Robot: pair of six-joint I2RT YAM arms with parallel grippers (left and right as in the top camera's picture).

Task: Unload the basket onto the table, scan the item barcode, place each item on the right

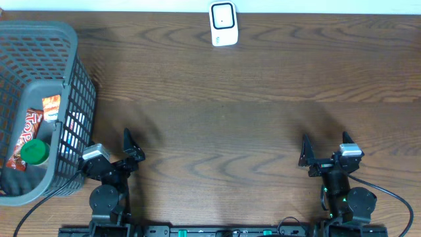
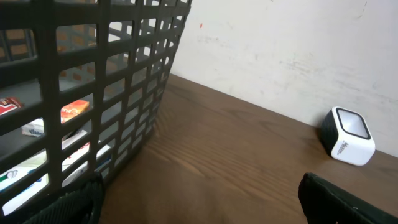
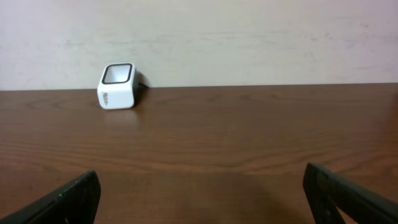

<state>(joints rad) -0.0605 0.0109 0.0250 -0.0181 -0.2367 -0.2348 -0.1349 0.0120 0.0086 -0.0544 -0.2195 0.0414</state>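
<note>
Both grippers sat at the near edge of the wooden table point(image 1: 217, 112), and neither held anything. On the left gripper point(image 1: 131, 150) the jaws were spread wide; its dark fingers point(image 2: 68, 202) showed only at the bottom corners of the left wrist view, with wood grain between them. On the right gripper point(image 1: 308, 157) the jaws were spread just as wide. It sat well apart from the left one and pointed across the table.

Just beside the left gripper, on its left, stood a grey mesh basket point(image 1: 77, 99). Inside lay the items: a red snack packet point(image 1: 26, 131) along the left side, a green-capped container point(image 1: 33, 153) touching it, an orange-and-white packet point(image 1: 51, 108) farther back, and a dark object point(image 1: 14, 181) at the near end that could not be identified. Their print was too small to read.

At the far edge, against the pale wall point(image 3: 249, 37), stood the white scanner point(image 1: 223, 24), its pale, dark-rimmed window point(image 3: 117, 73) on top. It was well apart from the basket and both grippers.
</note>
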